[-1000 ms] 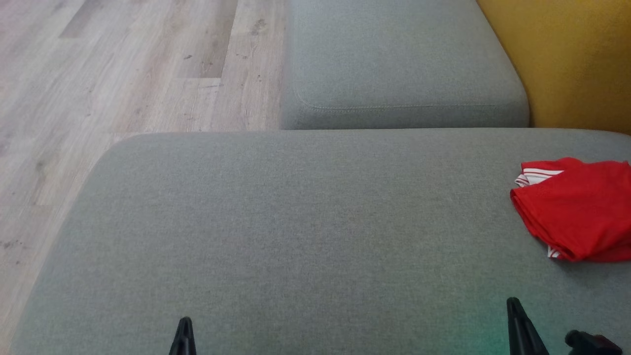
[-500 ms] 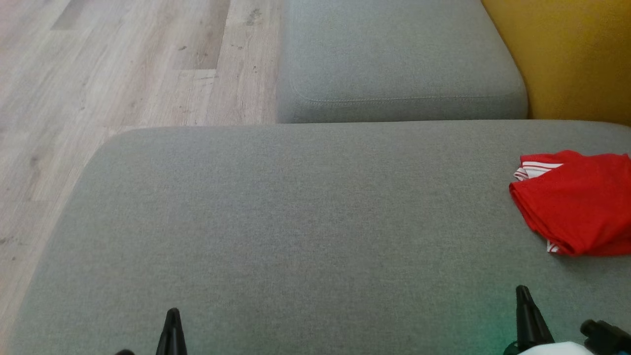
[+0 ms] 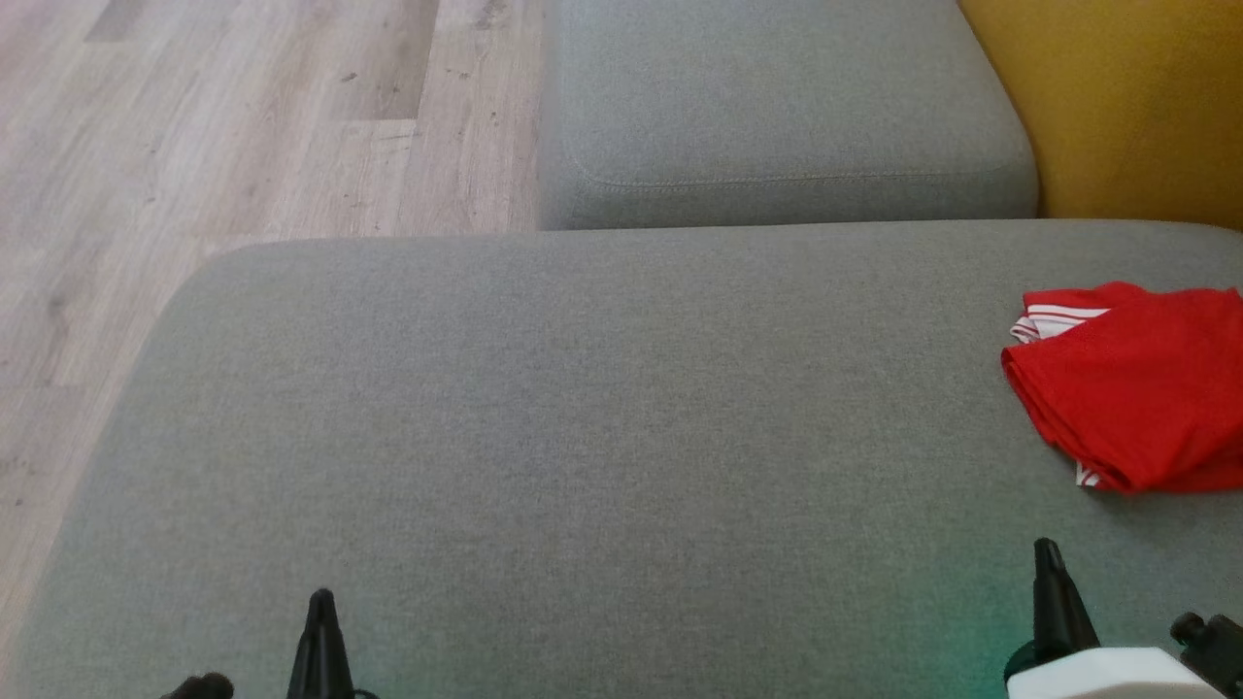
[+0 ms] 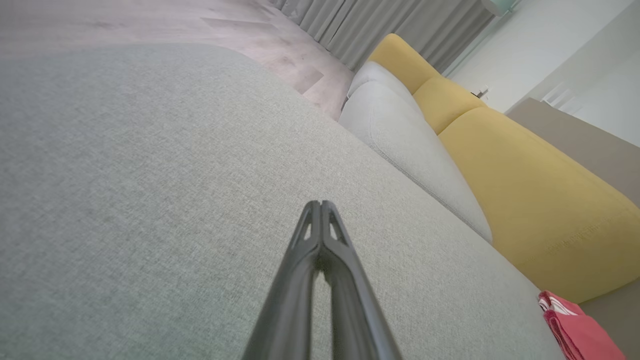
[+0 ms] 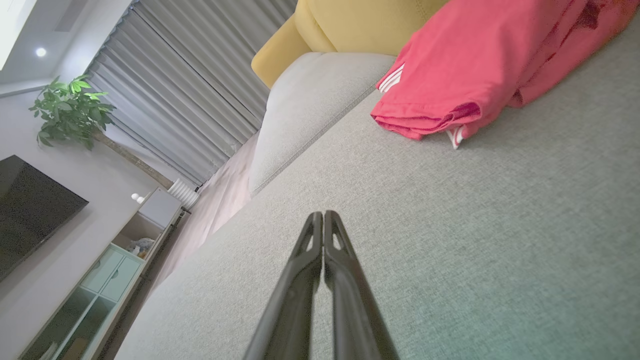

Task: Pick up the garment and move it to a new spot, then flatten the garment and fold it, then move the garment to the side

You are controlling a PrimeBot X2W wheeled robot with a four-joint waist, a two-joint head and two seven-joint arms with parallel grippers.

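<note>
Change is small here, and most of it is my head, not the things. The whole head view has slid. The far edge of the grey seat (image 3: 583,437) and the second grey cushion (image 3: 777,97) sit higher in the picture than a second ago, so my camera has tipped down. The garment (image 3: 1136,388) slid up with them by about the same bit, so I say it has not moved on the seat. It is red with white stripes. It lies in a thick, layered bundle at the right end of the seat, partly cut off by the picture's edge.

My two tools have come a little further into view. The left gripper (image 3: 320,621) pokes up at the bottom left. The right gripper (image 3: 1049,582) pokes up at the bottom right, with a bit of my white forearm (image 3: 1097,675) under it. Both are pinched fully together, tip on tip, and both hold nothing. The right one is near the garment but not touching it. The left one is well apart from it.

What does it mean? The garment looks folded and already off to the side, and my tools are empty and low. So I think the job is done, or close to it. If not, my right gripper must open first and then reach for the bundle.
</note>
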